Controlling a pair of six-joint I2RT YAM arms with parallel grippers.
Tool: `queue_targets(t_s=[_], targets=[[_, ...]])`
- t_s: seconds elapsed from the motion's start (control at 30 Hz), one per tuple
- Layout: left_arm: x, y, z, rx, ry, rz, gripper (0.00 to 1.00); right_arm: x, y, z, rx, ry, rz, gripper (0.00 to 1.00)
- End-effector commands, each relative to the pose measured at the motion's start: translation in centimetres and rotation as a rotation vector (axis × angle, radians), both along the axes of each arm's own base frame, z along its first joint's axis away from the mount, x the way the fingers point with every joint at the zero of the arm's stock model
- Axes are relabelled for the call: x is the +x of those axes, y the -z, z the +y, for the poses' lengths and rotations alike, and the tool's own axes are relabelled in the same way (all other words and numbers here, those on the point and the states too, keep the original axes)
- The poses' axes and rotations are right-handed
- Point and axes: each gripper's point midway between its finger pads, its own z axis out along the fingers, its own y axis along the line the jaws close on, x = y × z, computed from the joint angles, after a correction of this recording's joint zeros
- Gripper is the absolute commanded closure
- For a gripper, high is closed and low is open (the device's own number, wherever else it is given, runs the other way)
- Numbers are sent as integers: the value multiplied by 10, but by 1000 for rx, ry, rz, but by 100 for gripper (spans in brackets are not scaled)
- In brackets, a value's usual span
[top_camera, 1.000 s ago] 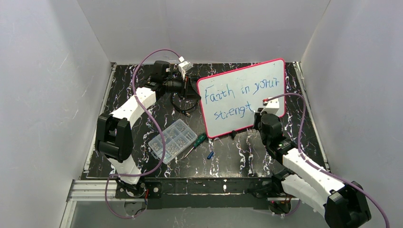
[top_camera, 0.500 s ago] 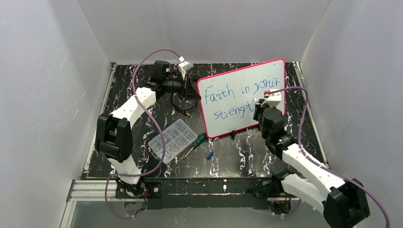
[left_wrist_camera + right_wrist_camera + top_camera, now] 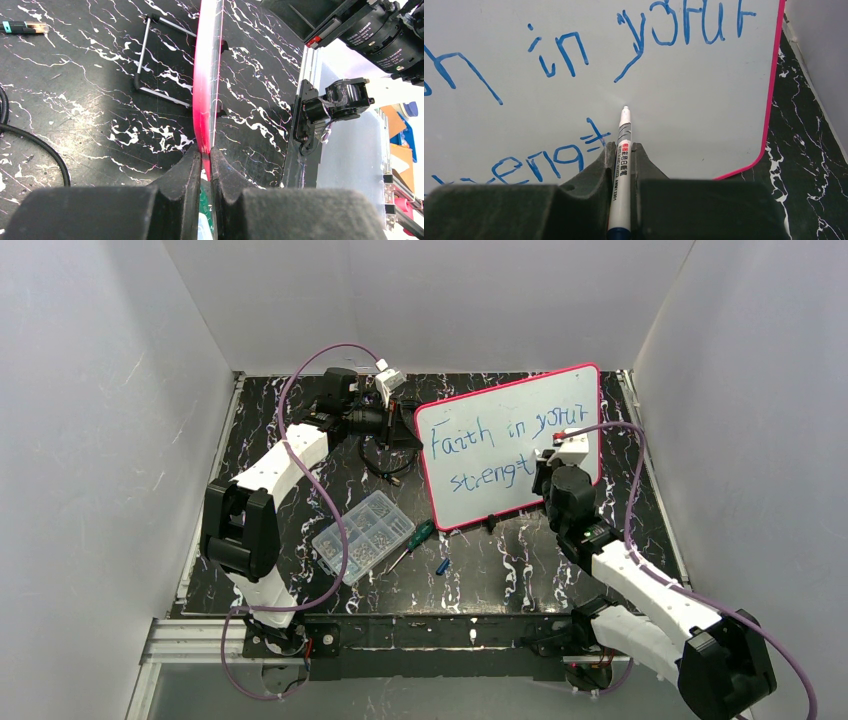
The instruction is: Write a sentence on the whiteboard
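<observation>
The large white glossy board with a thin pink-red frame (image 3: 480,505) is standing tilted up on a thin wire stand (image 3: 150,60) in the far right part of the black white-veined worktop (image 3: 500,570). Its top edge is leaning towards the far edge.

The blue handwritten sentence (image 3: 515,428) is running across the board in two lines. The upper line is reading "Faith in your" and the lower one "strengt".

The left gripper (image 3: 205,152) is reaching in from the far left corner. It is pinching the board's left frame edge between its two black fingers.

The right gripper (image 3: 624,146) is hanging in front of the board's right half, clamped tight on a slim white marker with a dark blue end (image 3: 623,130). The marker's tip is pointing at the white surface just right of the final "t". I cannot tell whether the tip is touching.

A clear plastic compartment box of small parts (image 3: 362,536) is lying left of centre, towards the near edge. A green-handled screwdriver (image 3: 415,538) is lying just beside it, and a small blue piece (image 3: 442,566) is lying near the screwdriver.
</observation>
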Motion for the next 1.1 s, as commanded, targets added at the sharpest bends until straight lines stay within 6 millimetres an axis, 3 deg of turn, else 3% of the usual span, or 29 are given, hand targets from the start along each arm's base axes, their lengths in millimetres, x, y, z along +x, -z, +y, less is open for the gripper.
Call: queue_targets(t_s=[0.0, 0.53, 0.73, 1.07], targets=[[-9, -29, -5, -47, 46, -59, 100, 1, -5, -2, 18, 6, -34, 99], [-11, -33, -5, -56, 49, -66, 100, -22, 34, -9, 36, 20, 99, 99], [-10, -34, -5, -57, 47, -66, 100, -21, 40, -8, 31, 17, 119, 99], [-11, -34, -5, -58, 46, -67, 100, -9, 9, -5, 27, 15, 52, 99]])
